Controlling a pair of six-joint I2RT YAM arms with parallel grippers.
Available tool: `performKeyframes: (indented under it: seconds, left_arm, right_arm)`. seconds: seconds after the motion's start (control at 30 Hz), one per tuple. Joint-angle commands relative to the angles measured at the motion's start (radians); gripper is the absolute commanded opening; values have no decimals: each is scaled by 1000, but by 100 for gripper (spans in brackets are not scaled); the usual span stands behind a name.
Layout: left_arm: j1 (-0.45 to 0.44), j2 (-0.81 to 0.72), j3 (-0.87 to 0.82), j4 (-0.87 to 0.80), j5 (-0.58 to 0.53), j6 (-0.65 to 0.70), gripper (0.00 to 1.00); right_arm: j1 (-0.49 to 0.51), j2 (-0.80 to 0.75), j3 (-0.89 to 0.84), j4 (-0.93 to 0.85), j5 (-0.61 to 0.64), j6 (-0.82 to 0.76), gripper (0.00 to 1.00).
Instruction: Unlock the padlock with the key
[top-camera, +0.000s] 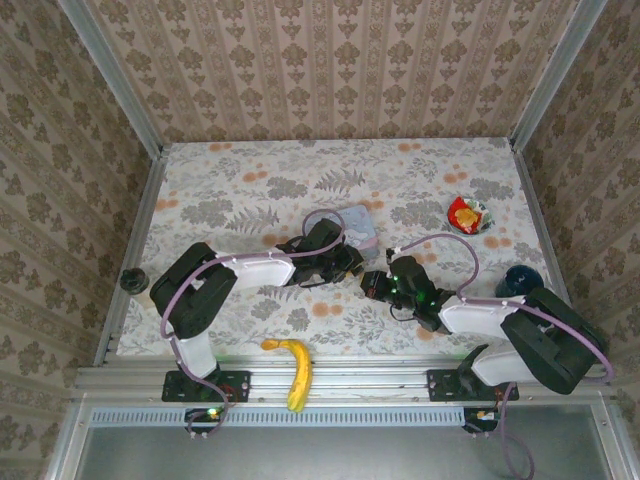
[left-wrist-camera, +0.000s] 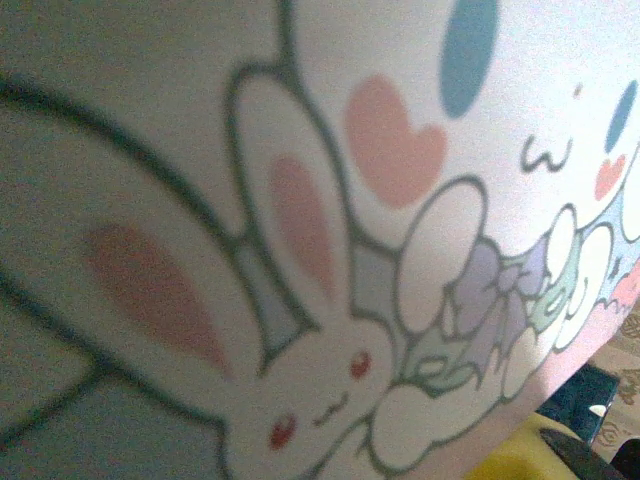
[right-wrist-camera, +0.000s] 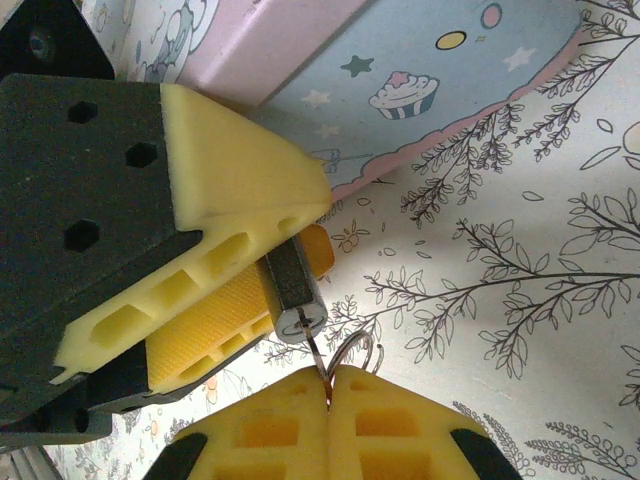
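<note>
Top external, table: one, floral-patterned, with patterned walls on three sides.
arms: two, left arm and right arm, both reaching to the table's middle with their claws close together.
tin: one, pale blue with cartoon print, at the table's middle; the left wrist view sees its rabbit drawing close up.
banana: one, at the near edge between the arm bases.
bowl: one, toward the far right corner, with red and yellow contents.
left claw: narrow, clamped on the padlock.
right claw: pinched tight on the key.
padlock: one, small and dark, between the left claw's yellow fingers, just beside the tin's near edge.
key: one, thin metal, its blade touching the padlock's silver end.
ring: one, wire, beside the key.
</note>
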Motion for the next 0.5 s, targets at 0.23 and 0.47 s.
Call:
performKeyframes:
  seconds: [0.23, 0.47]
  left_arm:
    - [-20, 49, -34, -64, 172, -86, 6]
    - [-19, 47, -37, -55, 172, -89, 6]
  right_arm:
    - [-1, 21, 63, 42, 57, -9, 16]
    - [-8, 31, 68, 50, 58, -7, 12]
